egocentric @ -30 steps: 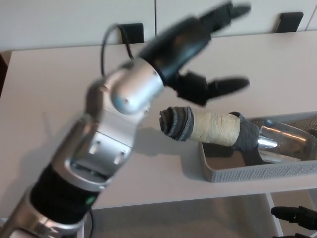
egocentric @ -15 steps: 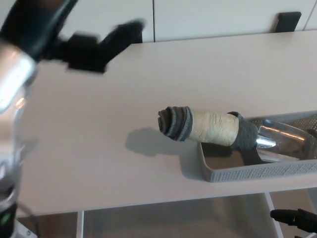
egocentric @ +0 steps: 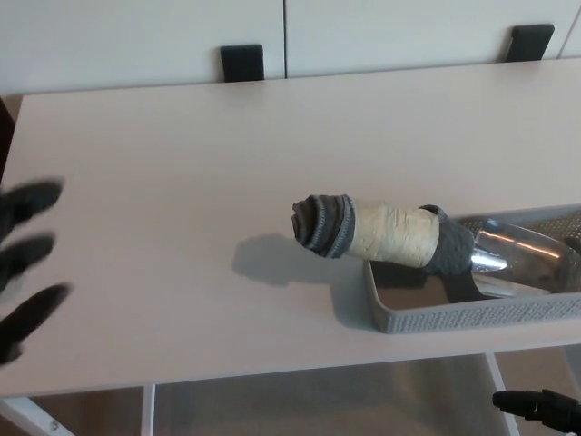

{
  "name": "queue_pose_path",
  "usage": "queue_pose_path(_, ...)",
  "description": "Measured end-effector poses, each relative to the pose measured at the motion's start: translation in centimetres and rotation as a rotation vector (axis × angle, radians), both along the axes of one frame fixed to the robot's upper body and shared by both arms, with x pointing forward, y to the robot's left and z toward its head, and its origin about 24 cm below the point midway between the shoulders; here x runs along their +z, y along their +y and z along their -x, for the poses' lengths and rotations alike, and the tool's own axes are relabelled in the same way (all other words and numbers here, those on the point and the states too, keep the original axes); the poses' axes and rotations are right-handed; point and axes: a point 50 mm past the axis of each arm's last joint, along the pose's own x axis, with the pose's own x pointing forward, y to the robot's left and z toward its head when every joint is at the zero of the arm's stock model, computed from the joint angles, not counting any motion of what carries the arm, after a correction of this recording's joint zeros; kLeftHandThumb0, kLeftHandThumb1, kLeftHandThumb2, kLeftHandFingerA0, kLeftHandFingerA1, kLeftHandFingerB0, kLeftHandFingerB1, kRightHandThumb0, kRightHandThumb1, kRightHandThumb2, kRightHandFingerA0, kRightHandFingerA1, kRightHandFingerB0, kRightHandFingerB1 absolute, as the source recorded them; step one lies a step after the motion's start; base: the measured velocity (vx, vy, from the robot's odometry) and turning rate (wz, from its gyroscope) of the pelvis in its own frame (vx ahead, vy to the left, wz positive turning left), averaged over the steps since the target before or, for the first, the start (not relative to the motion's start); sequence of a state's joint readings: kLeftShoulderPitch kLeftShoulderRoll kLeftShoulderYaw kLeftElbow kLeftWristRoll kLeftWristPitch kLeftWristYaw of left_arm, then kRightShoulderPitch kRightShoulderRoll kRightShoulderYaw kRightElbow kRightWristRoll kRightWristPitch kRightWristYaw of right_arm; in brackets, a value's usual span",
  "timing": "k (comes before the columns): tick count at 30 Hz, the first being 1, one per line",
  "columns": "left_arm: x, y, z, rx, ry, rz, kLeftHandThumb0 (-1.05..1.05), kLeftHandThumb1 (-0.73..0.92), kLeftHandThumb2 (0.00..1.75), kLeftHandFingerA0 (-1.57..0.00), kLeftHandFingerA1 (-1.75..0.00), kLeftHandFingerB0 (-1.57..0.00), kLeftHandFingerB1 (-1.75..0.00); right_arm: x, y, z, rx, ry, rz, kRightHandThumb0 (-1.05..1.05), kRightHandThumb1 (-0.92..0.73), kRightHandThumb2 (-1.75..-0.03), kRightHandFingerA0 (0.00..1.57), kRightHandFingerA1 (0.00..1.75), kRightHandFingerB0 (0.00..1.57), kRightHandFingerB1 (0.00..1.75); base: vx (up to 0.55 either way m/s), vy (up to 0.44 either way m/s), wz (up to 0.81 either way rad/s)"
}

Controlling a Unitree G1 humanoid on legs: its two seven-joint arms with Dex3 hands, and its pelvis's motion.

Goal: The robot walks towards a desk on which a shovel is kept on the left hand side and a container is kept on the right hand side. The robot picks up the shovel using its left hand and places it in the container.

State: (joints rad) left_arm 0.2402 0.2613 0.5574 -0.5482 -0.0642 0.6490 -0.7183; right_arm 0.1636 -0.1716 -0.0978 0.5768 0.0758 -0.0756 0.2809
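Note:
The shovel [egocentric: 399, 234] lies with its shiny metal scoop inside the grey container [egocentric: 472, 318] at the desk's right edge. Its padded handle, tan with a grey sock-like end, sticks out leftward over the container's rim above the desk. My left hand [egocentric: 25, 263] shows at the far left edge, blurred, its black fingers [egocentric: 32, 198] spread apart and holding nothing, far from the shovel. Only a dark tip of my right hand [egocentric: 540, 406] shows at the bottom right, below the desk edge.
The light desk [egocentric: 182, 163] stretches wide to the left of the container. Two black brackets [egocentric: 241, 62] sit along its far edge against a white wall. A desk leg [egocentric: 148, 411] shows below the front edge.
My left arm has swung away from above the shovel, leftward and down, until only the fingers remain at the left edge. The shovel and container have stayed where they were.

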Motion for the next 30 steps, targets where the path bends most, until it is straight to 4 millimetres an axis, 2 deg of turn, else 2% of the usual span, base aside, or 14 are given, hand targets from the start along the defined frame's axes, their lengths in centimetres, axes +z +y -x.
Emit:
queue_pose_path(2, -0.5, 1.1, 1.6, 0.027, 0.048, 0.020, -0.94, 0.57, 1.00, -0.17, -0.42, -0.11, -0.37, -0.1, 0.0, 0.1, -0.002, 0.006, 0.000, -0.16, -0.45, -0.53, 0.78, 0.63, 0.61, 0.54, 0.00, 0.000, 0.00)
queue_pose_path(8, -1.1, 3.4, 5.5, 0.076, 0.147, 0.074, -0.92, 0.58, 1.00, -0.15, -0.42, -0.13, -0.38, -0.3, -0.1, 0.3, -0.005, 0.017, -0.001, -0.20, -0.43, -0.58, 0.79, 0.66, 0.59, 0.56, 0.00, 0.000, 0.00)
queue_pose_path(9, -1.1, 3.7, 6.2, 0.082, 0.161, 0.085, -0.99, 0.66, 0.68, -0.21, -0.33, -0.18, -0.29, -0.3, -0.1, 0.3, -0.006, 0.019, -0.002, -0.20, -0.43, -0.57, 0.80, 0.66, 0.60, 0.56, 0.00, 0.000, 0.00)
queue_pose_path(10, -1.1, 3.9, 6.6, 0.085, 0.170, 0.093, -0.93, 0.57, 1.00, -0.16, -0.42, -0.11, -0.37, -0.4, -0.1, 0.4, -0.007, 0.021, -0.002, -0.21, -0.43, -0.58, 0.79, 0.66, 0.60, 0.56, 0.00, 0.000, 0.00)
queue_pose_path(15, -0.9, 4.8, 8.9, 0.073, 0.224, 0.146, -0.94, 0.58, 1.01, -0.17, -0.42, -0.12, -0.37, -0.6, -0.1, 0.6, -0.011, 0.034, -0.003, -0.18, -0.45, -0.57, 0.80, 0.66, 0.59, 0.55, 0.00, 0.000, 0.00)
queue_pose_path(16, -0.9, 4.8, 9.3, 0.067, 0.233, 0.156, -0.98, 0.73, 0.64, -0.25, -0.31, -0.23, -0.28, -0.6, -0.2, 0.6, -0.013, 0.038, -0.003, -0.19, -0.44, -0.57, 0.81, 0.66, 0.61, 0.56, 0.00, 0.000, 0.00)
queue_pose_path(17, -0.8, 4.9, 9.7, 0.059, 0.241, 0.167, -0.96, 0.71, 0.63, -0.28, -0.33, -0.24, -0.28, -0.7, -0.2, 0.7, -0.014, 0.041, -0.004, -0.18, -0.44, -0.57, 0.81, 0.67, 0.59, 0.55, 0.00, 0.000, 0.00)
queue_pose_path(19, -0.8, 5.0, 10.3, 0.040, 0.260, 0.186, -0.93, 0.72, 0.63, -0.31, -0.35, -0.23, -0.28, -0.8, -0.2, 0.8, -0.015, 0.044, -0.004, -0.19, -0.44, -0.57, 0.80, 0.66, 0.61, 0.56, 0.00, 0.000, 0.00)
queue_pose_path(20, -0.8, 5.0, 10.5, 0.031, 0.271, 0.196, -0.91, 0.60, 0.92, -0.29, -0.46, -0.20, -0.39, -0.8, -0.2, 0.8, -0.015, 0.046, -0.004, -0.19, -0.44, -0.58, 0.81, 0.67, 0.60, 0.56, 0.00, 0.000, 0.00)
queue_pose_path(24, -1.1, 5.1, 11.5, -0.027, 0.328, 0.237, -0.95, 0.60, 0.96, -0.26, -0.44, -0.18, -0.38, -0.9, -0.2, 0.9, -0.017, 0.050, -0.004, -0.19, -0.44, -0.58, 0.81, 0.68, 0.60, 0.56, 0.00, 0.000, 0.00)
queue_pose_path(25, -1.2, 5.1, 11.7, -0.038, 0.339, 0.245, -0.90, 0.62, 0.95, -0.23, -0.44, -0.15, -0.38, -0.9, -0.2, 0.9, -0.017, 0.050, -0.004, -0.20, -0.44, -0.58, 0.82, 0.68, 0.61, 0.56, 0.00, 0.000, 0.00)
queue_pose_path(26, -1.3, 5.2, 11.8, -0.048, 0.349, 0.253, -0.84, 0.75, 0.63, -0.24, -0.36, -0.21, -0.28, -0.9, -0.2, 0.9, -0.017, 0.051, -0.004, -0.19, -0.44, -0.57, 0.81, 0.68, 0.60, 0.56, 0.00, 0.000, 0.00)
queue_pose_path(27, -1.5, 5.3, 11.9, -0.056, 0.358, 0.261, -0.38, 0.39, 1.00, -0.03, -0.49, 0.00, -0.46, -0.9, -0.2, 0.9, -0.017, 0.051, -0.004, -0.19, -0.44, -0.58, 0.81, 0.67, 0.60, 0.56, 0.00, 0.000, 0.00)
queue_pose_path(30, -2.6, 5.4, 12.2, -0.071, 0.392, 0.293, -0.37, 0.44, 1.02, -0.03, -0.50, 0.00, -0.46, -0.9, -0.2, 1.0, -0.018, 0.054, -0.004, -0.21, -0.43, -0.59, 0.79, 0.67, 0.60, 0.57, 0.00, 0.000, 0.00)
